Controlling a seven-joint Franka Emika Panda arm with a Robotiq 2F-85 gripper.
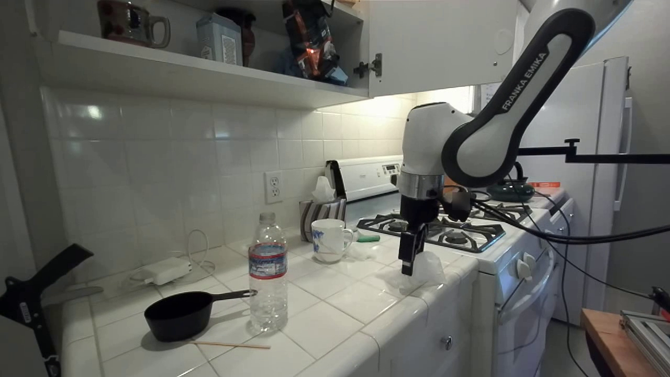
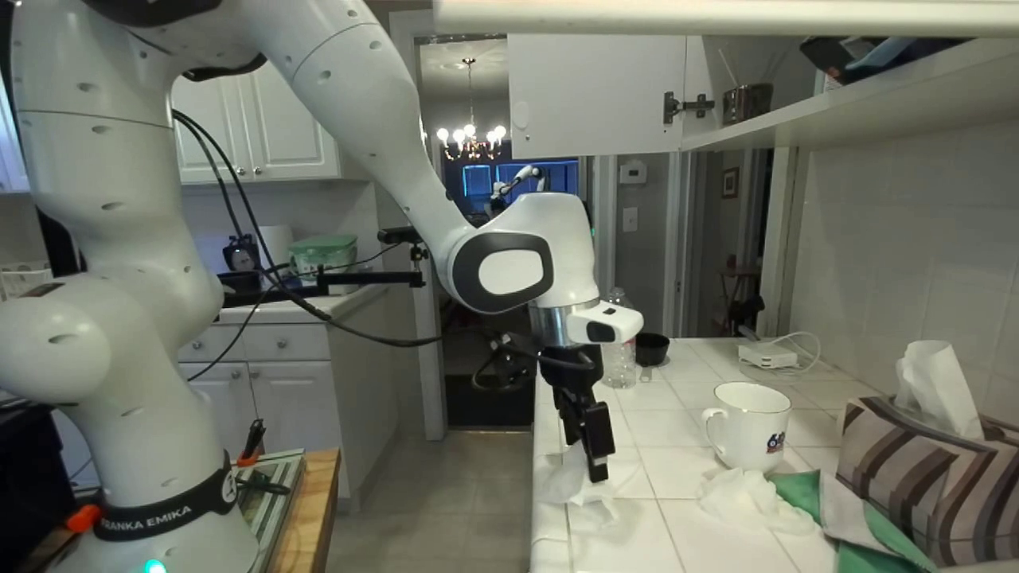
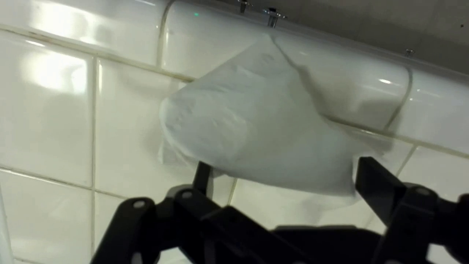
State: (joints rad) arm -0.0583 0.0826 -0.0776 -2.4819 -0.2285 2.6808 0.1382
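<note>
A crumpled white tissue lies near the counter's rounded front edge, partly raised off the tiles. It also shows in both exterior views. My black gripper points down at the tissue with its fingers wide apart. The tissue's near edge lies between the fingertips in the wrist view; I cannot tell whether a finger touches it. The gripper also shows in both exterior views, low over the counter. A second crumpled tissue lies farther in, by a white mug.
A striped tissue box stands by the wall, with a green and grey cloth beside it. A clear bottle, black pan, wooden stick and white adapter are on the counter. A stove adjoins it; a shelf hangs above.
</note>
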